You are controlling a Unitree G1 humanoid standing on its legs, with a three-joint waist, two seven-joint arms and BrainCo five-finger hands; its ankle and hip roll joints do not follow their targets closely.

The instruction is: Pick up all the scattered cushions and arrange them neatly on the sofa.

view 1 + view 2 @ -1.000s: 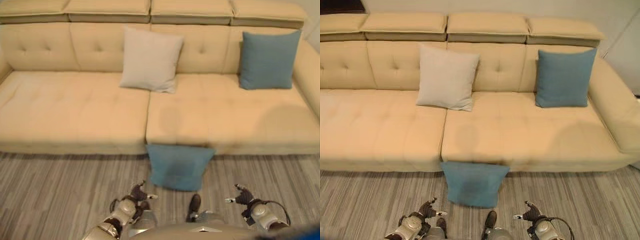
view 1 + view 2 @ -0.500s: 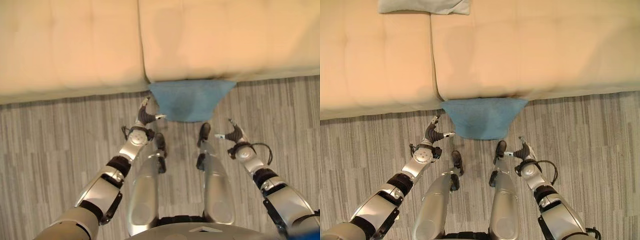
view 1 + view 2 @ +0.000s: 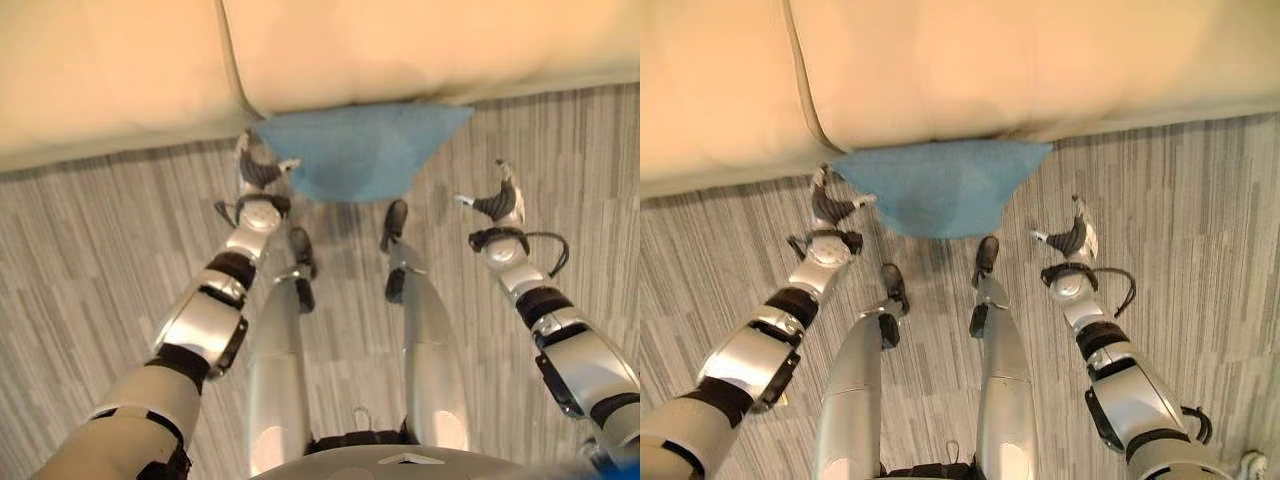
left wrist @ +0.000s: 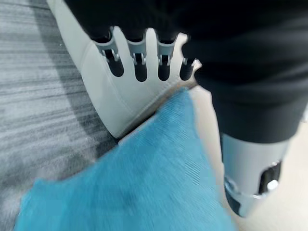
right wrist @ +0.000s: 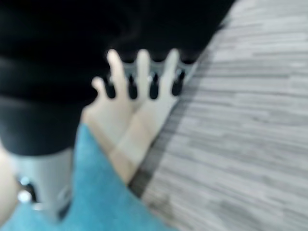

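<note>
A blue cushion lies on the floor, leaning against the front of the beige sofa. My left hand is open right at the cushion's left corner, its thumb by the cloth. In the left wrist view the fingers point straight at the sofa's base, with the blue cushion just under the palm. My right hand is open, a short way off the cushion's right corner. Its wrist view has straight fingers and the blue cushion beside the thumb.
Grey striped floor runs along the sofa's front edge on both sides of the cushion. The seam between two sofa seats sits just above the left hand.
The camera has tilted further down and closer to the sofa's front. Both arms have stretched forward; the left hand has come up to the cushion's left corner, the right hand nearer its right side.
</note>
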